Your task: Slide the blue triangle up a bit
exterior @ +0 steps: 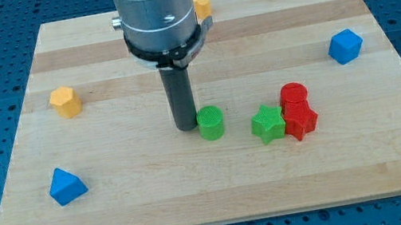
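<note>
The blue triangle (66,186) lies near the board's lower left corner. My tip (186,126) rests on the board near the middle, far to the right of and above the blue triangle. It stands just left of the green cylinder (211,122), close to it or touching it.
A green star (268,123), a red cylinder (293,96) and a red star (300,122) cluster right of centre. A blue cube (345,46) sits at the right. A yellow block (66,101) is at the left. Another yellow block (202,5) is at the top, partly hidden by the arm. The wooden board (95,56) ends at all four sides.
</note>
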You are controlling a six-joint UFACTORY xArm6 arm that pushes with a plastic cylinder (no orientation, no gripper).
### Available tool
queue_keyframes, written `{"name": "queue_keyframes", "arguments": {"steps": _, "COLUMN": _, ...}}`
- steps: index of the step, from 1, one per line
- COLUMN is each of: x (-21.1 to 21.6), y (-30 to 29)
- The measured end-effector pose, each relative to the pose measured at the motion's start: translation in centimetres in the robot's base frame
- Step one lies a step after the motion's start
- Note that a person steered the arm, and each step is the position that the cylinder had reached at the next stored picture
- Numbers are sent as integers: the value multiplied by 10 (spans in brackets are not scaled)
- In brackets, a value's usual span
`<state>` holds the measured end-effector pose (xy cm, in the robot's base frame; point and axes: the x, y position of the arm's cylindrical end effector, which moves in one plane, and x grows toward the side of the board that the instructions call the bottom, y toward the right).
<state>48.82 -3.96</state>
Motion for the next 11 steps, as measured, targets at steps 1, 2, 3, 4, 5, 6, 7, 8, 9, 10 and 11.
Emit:
{"name": "queue_keyframes", "arguments": {"steps": 1, "x": 15, "y": 1}}
{"name": "queue_keyframes", "arguments": {"steps": 2, "x": 23, "y": 2}}
{"name": "queue_keyframes", "arguments": {"steps": 3, "x": 48, "y": 2}}
{"name": "queue_keyframes", "arguments": {"steps": 4, "x": 46, "y": 4}}
{"name": "queue_keyframes", "arguments": {"steps": 5, "x": 32, "y": 4}}
{"name": "queue_keyframes", "arguments": {"steps": 6, "x": 21, "y": 13}}
{"name": "queue_keyframes", "arguments": {"steps": 7, "x": 13, "y": 36}}
{"name": "queue_keyframes", "arguments": {"steps": 8, "x": 13, "y": 58}}
{"name": "queue_keyframes", "arguments": {"steps": 9, "x": 13, "y": 80}}
{"name": "queue_keyframes", "arguments": {"steps": 10, "x": 13, "y": 88}}
{"name": "queue_keyframes", "arguments": {"steps": 11, "x": 13, "y": 85}}
